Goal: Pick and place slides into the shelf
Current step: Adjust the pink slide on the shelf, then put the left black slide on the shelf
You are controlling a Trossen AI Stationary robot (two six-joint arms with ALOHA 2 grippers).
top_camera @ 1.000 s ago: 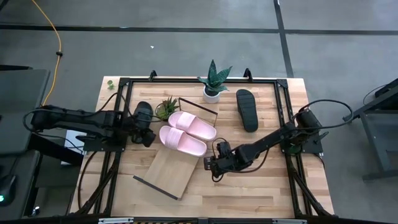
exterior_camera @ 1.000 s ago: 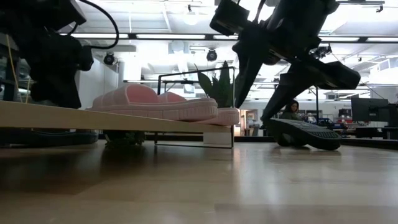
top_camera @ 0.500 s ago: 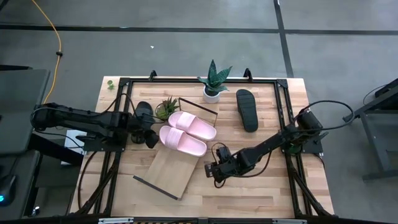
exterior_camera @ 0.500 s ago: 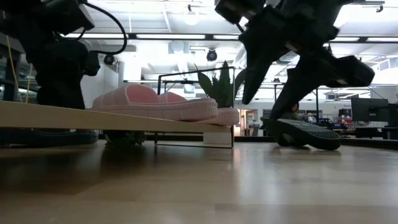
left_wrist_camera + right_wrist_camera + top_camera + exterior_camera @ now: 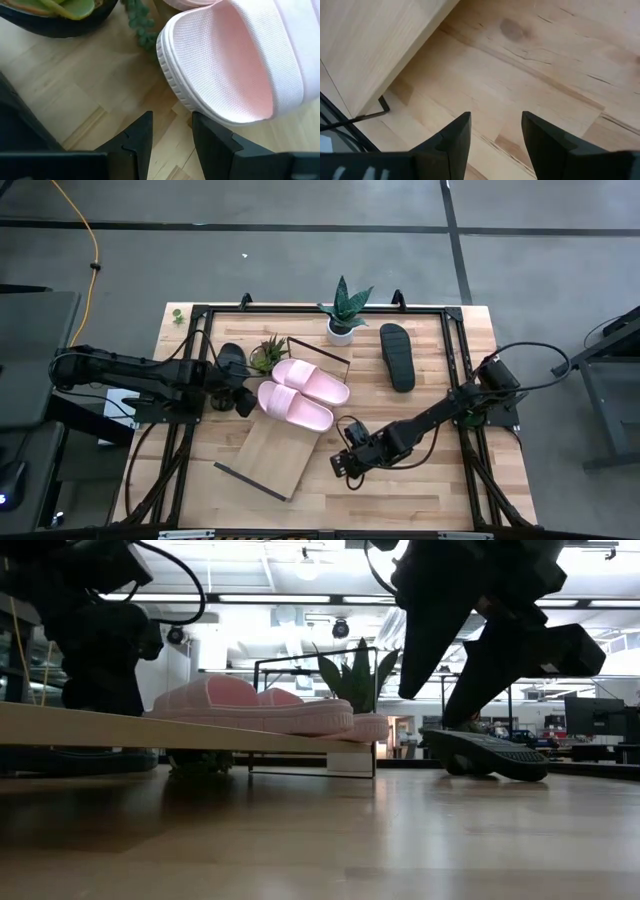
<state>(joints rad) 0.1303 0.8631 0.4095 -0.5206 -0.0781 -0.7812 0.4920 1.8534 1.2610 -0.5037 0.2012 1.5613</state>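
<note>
The left hand (image 5: 243, 400) sits just beside the nearer of two slides (image 5: 293, 404), which lie side by side on the shelf (image 5: 268, 455). Behind that hand stands a small plant (image 5: 268, 352). The right hand (image 5: 340, 465) hangs off the shelf's other side, over bare surface (image 5: 420, 490). Well beyond it lies another slide (image 5: 397, 356), near a potted plant (image 5: 343, 315).

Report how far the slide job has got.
Done: two pink slides lie on the shelf. In hand: nothing; the left gripper sits open beside the pink pair, the right gripper hangs open and empty over bare table beside the shelf. Left: one black slide lies on the table near the potted plant; a fourth, also black, lies on the table by the left gripper.
</note>
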